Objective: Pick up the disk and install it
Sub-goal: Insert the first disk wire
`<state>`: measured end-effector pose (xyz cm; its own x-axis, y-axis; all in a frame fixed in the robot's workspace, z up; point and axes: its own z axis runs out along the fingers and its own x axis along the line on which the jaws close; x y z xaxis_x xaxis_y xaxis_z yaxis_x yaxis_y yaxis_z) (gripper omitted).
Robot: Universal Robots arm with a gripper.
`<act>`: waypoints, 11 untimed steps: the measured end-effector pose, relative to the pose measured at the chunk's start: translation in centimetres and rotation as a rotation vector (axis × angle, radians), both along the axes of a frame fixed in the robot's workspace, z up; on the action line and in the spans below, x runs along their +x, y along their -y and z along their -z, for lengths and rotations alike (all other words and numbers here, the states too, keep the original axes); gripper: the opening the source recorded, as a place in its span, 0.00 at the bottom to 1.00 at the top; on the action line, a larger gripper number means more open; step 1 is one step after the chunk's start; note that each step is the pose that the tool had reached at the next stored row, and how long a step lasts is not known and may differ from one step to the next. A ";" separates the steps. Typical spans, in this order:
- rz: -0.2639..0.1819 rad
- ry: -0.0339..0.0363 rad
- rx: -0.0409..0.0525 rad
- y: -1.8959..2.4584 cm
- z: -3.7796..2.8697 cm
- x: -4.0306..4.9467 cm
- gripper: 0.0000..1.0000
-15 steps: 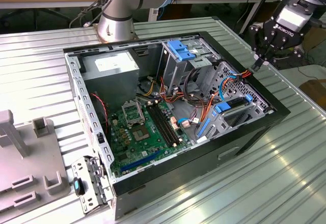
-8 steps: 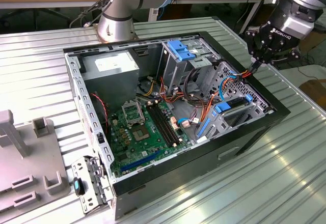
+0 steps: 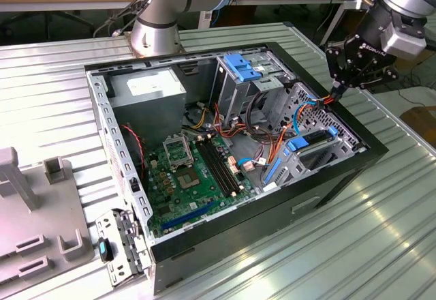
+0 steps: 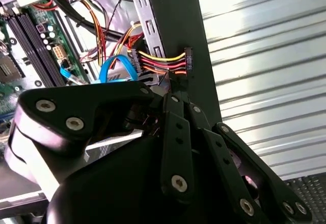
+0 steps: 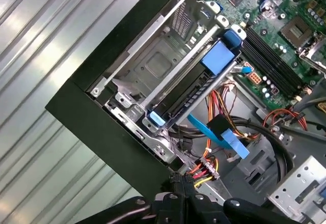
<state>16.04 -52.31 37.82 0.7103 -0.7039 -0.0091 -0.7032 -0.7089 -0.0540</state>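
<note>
The pincer [image 4: 172, 89] is drawn narrow and pinched shut on the power plug [image 4: 187, 61], gripping its black head, with the yellow, orange and red wires running free from it. In the exterior view the pincer [image 3: 335, 95] hangs over the wall of the computer case [image 3: 272, 211] on the exterior view's right, with the wires trailing from its tips down into the box. In the first wrist view the plug [image 5: 206, 172] sits just beyond the pincer [image 5: 179, 186], at the inner edge of the case wall and apart from the drive bay.

The disk [image 5: 191, 95] is not in the grasp. In the exterior view the disk [image 3: 310, 146] lies in the bay at the near right corner of the case, with blue carrier tabs showing at both ends of its dark body. By the look of it the picking and seating are done and the step in hand is cabling the drive. I cannot tell whether the disk is pushed fully home.

A flat blue data cable [image 5: 219, 132] lies loose between plug and bay, near the motherboard [image 5: 275, 40]. Judging from this, any move with the plug calls for turning its head to face the disk's end. It also calls for keeping slack in the short wires and staying clear of the blue cable and the sheet-metal edge. The case stands on a ribbed metal table [image 3: 381, 238]
</note>
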 end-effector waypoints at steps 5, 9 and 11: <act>-0.016 0.0132 -0.0202 -1.77 0.11 0.39 0.11; -0.084 0.0190 -0.0255 -2.07 0.29 0.50 0.11; -0.121 0.0199 -0.0256 -2.07 0.36 0.50 0.11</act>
